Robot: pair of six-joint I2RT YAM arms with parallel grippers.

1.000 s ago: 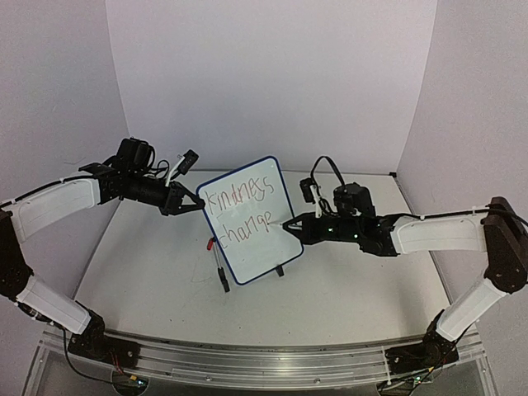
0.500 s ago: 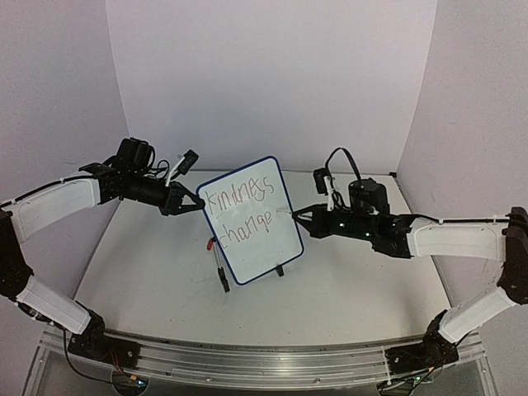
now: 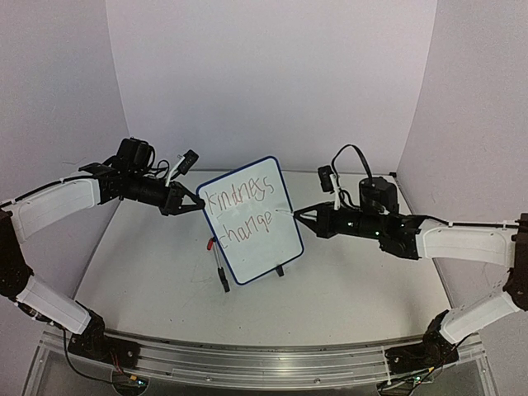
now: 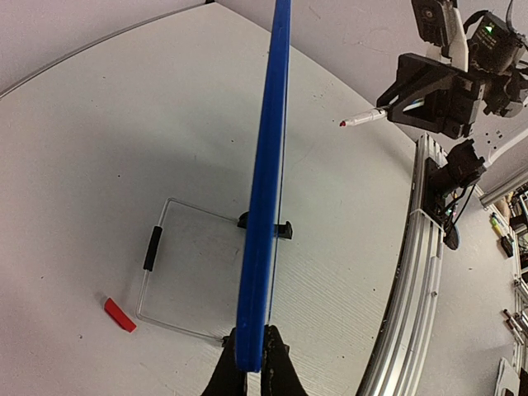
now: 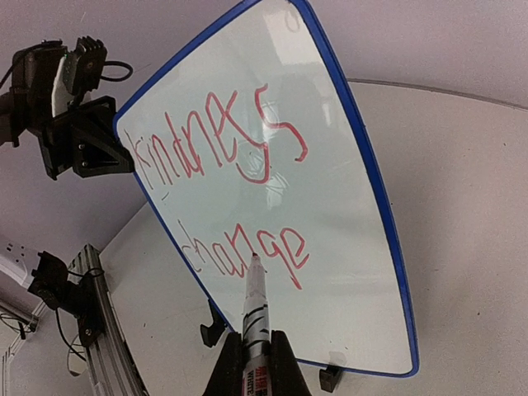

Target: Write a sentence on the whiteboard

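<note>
The whiteboard (image 3: pixel 262 254), white with a dark-blue frame, stands tilted on the table in the top view. The sentence (image 3: pixel 239 211) on it reads "kindness change" in red, in two lines. My left gripper (image 3: pixel 198 205) is shut on the board's left edge. In the left wrist view my left gripper (image 4: pixel 254 367) pinches the blue frame (image 4: pixel 264 190), seen edge-on. My right gripper (image 3: pixel 302 216) is shut on a red-tipped marker (image 5: pixel 255 301). The marker tip hangs a short way off the board near the end of "change" (image 5: pixel 247 247).
A thin wire stand (image 4: pixel 153 247) and a small red cap (image 4: pixel 119 314) lie on the table behind the board. The board's black feet (image 5: pixel 330 378) rest on the table. An aluminium rail (image 3: pixel 247 363) runs along the near edge. Walls close in the back and both sides.
My right arm has drawn back to the right and risen slightly. The marker tip has come off the board after the "e" of "change". The left arm and board have not moved.
</note>
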